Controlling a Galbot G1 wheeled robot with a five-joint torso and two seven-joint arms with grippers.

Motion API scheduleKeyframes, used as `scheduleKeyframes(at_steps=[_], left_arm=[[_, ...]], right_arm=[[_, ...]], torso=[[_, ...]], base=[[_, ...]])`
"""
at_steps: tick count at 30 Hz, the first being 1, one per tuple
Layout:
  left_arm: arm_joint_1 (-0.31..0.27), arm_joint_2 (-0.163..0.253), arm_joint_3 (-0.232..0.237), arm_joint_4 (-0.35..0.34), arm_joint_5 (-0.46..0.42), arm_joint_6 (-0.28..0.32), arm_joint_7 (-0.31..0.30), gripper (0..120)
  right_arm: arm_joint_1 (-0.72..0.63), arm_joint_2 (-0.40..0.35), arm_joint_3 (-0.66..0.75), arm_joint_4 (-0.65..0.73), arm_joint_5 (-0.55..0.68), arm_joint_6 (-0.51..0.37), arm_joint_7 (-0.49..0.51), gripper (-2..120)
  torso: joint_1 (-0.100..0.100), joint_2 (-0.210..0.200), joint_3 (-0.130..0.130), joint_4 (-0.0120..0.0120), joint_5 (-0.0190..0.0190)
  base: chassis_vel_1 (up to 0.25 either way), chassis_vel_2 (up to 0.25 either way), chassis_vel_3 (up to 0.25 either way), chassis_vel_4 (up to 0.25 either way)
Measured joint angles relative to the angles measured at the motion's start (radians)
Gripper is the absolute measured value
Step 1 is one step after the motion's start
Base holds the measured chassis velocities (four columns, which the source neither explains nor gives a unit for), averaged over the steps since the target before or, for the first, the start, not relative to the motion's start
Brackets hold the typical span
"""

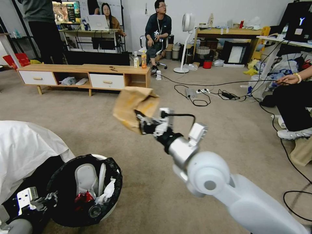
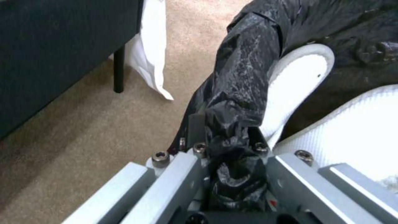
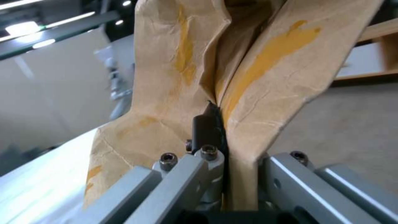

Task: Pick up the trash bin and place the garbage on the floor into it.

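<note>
The right gripper (image 1: 140, 125) is near the middle of the head picture, up in the air. Its fingers are pressed together on a tan paper bag (image 1: 135, 107), one piece of the garbage. In the right wrist picture the bag (image 3: 257, 84) is pinched at a fold, and its sides spread out above the fingers.

The bag looks light, thin and crinkly. It will bend and flop, so a pinch on a fold looks like a good hold.

The trash bin (image 1: 86, 191) is at the lower left of the head picture. White tissue (image 1: 107, 191) and a red wrapper (image 1: 81, 197) lie inside. The left gripper (image 1: 48, 197) is at its edge, pinching the black liner (image 2: 236, 124). That plastic looks shiny and slippery, so it may slide.

The floor (image 1: 227, 130) is beige carpet.
</note>
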Motion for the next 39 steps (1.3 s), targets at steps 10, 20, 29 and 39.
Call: scheduleKeyframes(at_steps=[10, 20, 29, 39], left_arm=[[-0.008, 0.012, 0.005, -0.002, -0.004, 0.000, 0.000, 1], [-0.019, 0.021, 0.013, 0.008, -0.004, 0.000, 0.002, 1], [-0.021, 0.024, 0.015, 0.006, -0.009, 0.000, 0.004, 1], [-0.020, 0.017, 0.015, -0.002, -0.011, -0.001, 0.006, 1]], right_arm=[[0.132, 0.082, -0.172, -0.007, 0.081, -0.046, 0.012, 0], [0.172, 0.124, -0.344, -0.039, 0.096, -0.120, 0.065, 0], [0.177, 0.137, -0.408, -0.079, 0.075, -0.186, 0.110, 0], [0.151, 0.100, -0.457, -0.113, 0.021, -0.209, 0.125, 0]], torso=[[0.000, 0.000, 0.000, -0.0001, 0.0000], [0.000, 0.000, 0.000, -0.0001, 0.0001], [0.000, 0.000, 0.000, -0.0002, 0.0001], [0.000, 0.000, 0.000, -0.0003, 0.0001]], base=[[0.000, 0.000, 0.000, 0.000], [0.000, 0.000, 0.000, 0.000], [0.000, 0.000, 0.000, 0.000], [0.000, 0.000, 0.000, 0.000]])
